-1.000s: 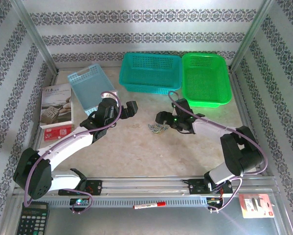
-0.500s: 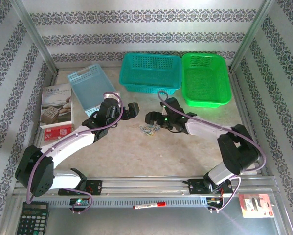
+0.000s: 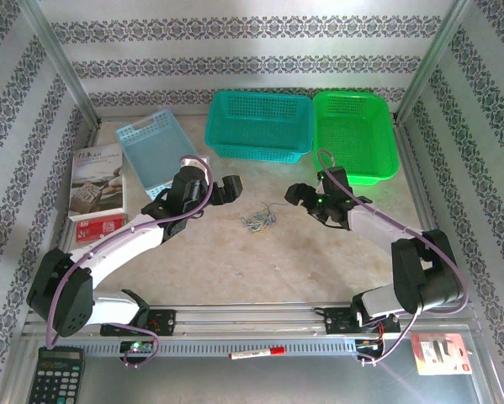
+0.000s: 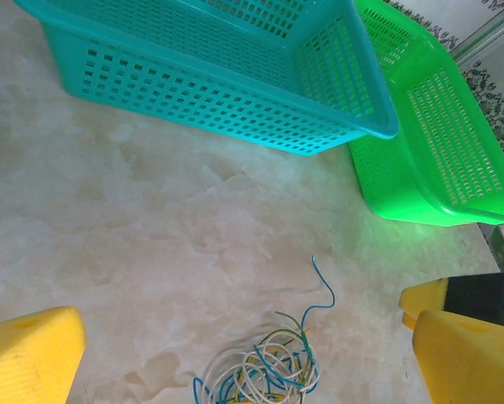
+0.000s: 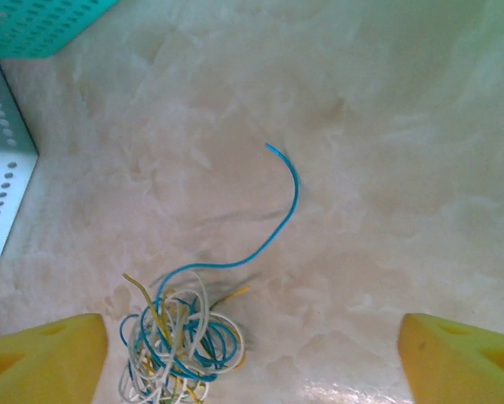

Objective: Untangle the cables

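Marbled beige tabletop [image 3: 235, 261], walled by patterned wallpaper [image 3: 235, 63]. Nearest, along the front rail and well short of the cables [image 3: 258, 221], lie one calculator [image 3: 54, 375] to the left, one red marker [image 3: 257, 353] straight in front and one carded packet [image 3: 439, 353] to the right. The cables form a single small loopy clump of blue, white and yellow-tan wires, flat on the middle of the table. One blue strand [image 5: 278, 220] trails out of it, its free end aimed away toward the baskets. The left gripper [image 3: 226, 188] hangs just left of the clump and the right gripper [image 3: 295, 194] just to its right. Both have their jaws spread wide, gripping nothing. One booklet [image 3: 98, 192] lies well left of the clump. Beyond it are three baskets: light blue [image 3: 157, 151] far-left, teal [image 3: 260, 124] straight behind, green [image 3: 354, 135] far-right.
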`<control>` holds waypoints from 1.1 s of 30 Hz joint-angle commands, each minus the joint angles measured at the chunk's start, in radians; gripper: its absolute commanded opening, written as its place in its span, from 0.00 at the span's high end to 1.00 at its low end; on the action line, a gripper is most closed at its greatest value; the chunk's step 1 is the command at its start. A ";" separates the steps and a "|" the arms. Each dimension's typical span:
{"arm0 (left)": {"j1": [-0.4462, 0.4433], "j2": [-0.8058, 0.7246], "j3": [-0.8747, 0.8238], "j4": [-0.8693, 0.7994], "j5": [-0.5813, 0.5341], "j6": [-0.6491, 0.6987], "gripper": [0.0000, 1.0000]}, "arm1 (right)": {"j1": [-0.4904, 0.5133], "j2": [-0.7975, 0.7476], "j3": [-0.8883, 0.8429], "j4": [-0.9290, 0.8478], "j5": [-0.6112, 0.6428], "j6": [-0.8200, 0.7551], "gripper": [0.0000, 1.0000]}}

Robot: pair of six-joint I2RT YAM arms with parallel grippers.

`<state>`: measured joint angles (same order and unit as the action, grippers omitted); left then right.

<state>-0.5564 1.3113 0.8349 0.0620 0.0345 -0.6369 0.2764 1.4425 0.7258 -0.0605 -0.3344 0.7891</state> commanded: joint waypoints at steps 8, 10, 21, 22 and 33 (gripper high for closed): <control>-0.022 -0.004 0.020 -0.031 0.009 0.002 0.00 | 0.000 0.104 -0.062 0.235 -0.133 0.173 0.43; -0.022 -0.003 0.020 -0.029 0.008 -0.003 0.00 | 0.002 0.124 -0.060 0.254 -0.138 0.185 0.43; -0.032 0.011 0.026 -0.022 0.012 -0.005 0.00 | 0.005 0.218 -0.033 0.348 -0.156 0.254 0.42; -0.033 0.013 0.027 -0.022 0.012 -0.006 0.00 | 0.005 0.225 -0.030 0.356 -0.159 0.259 0.42; -0.042 0.033 0.029 -0.021 0.013 0.002 0.00 | 0.000 0.295 0.007 0.442 -0.187 0.300 0.79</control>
<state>-0.5808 1.3315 0.8364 0.0578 0.0452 -0.6369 0.2771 1.7222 0.7048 0.3279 -0.4950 1.0790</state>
